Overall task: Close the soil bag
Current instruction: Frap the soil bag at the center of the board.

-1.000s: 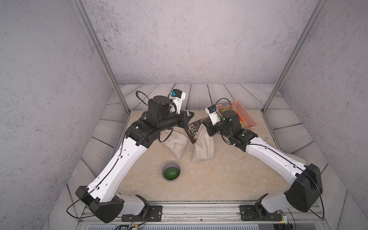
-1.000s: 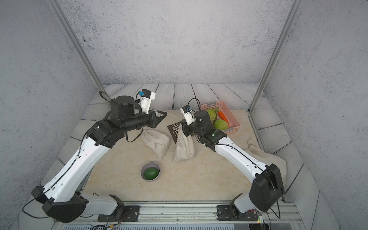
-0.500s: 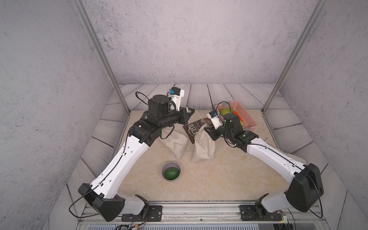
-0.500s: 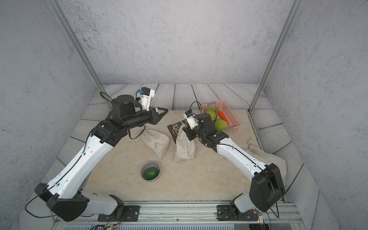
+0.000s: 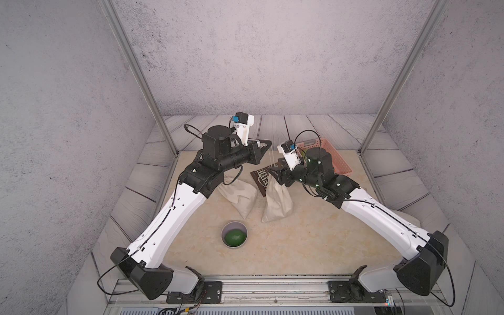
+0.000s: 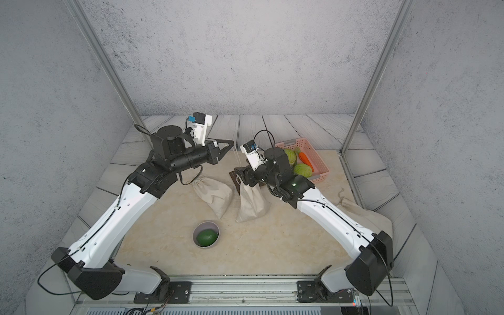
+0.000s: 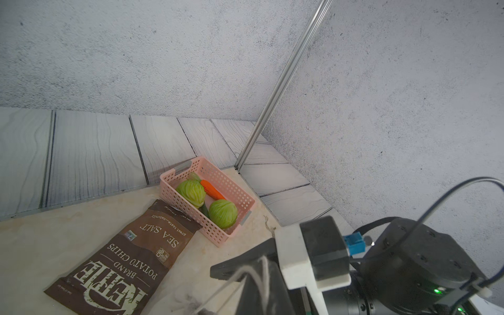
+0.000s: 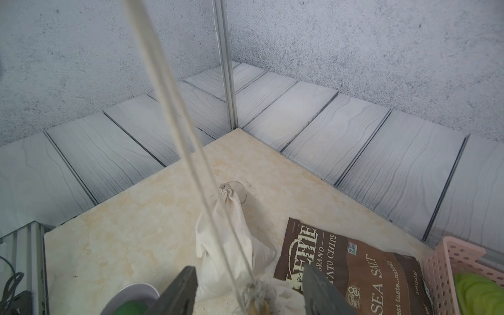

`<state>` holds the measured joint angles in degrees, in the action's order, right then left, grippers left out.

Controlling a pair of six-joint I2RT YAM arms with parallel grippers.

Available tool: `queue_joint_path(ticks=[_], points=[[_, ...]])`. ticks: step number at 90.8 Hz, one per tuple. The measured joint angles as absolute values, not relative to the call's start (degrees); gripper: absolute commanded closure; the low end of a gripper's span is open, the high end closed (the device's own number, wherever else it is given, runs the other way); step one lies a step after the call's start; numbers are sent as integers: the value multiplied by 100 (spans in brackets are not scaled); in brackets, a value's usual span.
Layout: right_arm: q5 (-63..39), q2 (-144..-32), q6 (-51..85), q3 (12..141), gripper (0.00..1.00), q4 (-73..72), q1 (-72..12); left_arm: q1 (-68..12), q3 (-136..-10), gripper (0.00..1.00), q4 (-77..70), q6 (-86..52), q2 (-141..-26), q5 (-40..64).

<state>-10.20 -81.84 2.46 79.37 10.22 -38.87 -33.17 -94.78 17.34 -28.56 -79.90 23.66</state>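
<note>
Left tool (image 5: 268, 143) pinches the drawstring (image 8: 191, 136) taut; right tool (image 8: 249, 289) stands spread either side of the soil bag (image 5: 276, 203) neck. Unbraced, a harder pull could topple the bag.

Both top views: high, far, looking down on the whole scene toward pink perforated plastic basket (image 5: 341, 161). Left wrist: high, faces basket. Right wrist: lower, catches basket's corner. All share brown foil chips bag (image 7: 128, 261) beside basket.
</note>
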Motion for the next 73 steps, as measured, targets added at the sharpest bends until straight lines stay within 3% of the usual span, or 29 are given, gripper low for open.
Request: queue_joint_path(ticks=[13, 26, 46, 73], points=[[-834, -8442, 344, 8123, 69, 1028, -3887, -3319, -9478, 100, 1732, -2860, -7990, 2383], [-456, -8770, 379, 8195, 86, 1186, -3883, -3323, -9483, 100, 1739, -2875, -7981, 2405], [108, -9096, 425, 7918, 91, 958, -3835, -3118, -9504, 100, 2504, -2877, -7953, 2379], [36, -9155, 388, 7015, 87, -148, -3743, -2255, -9504, 100, 3601, -3122, -7950, 2718]])
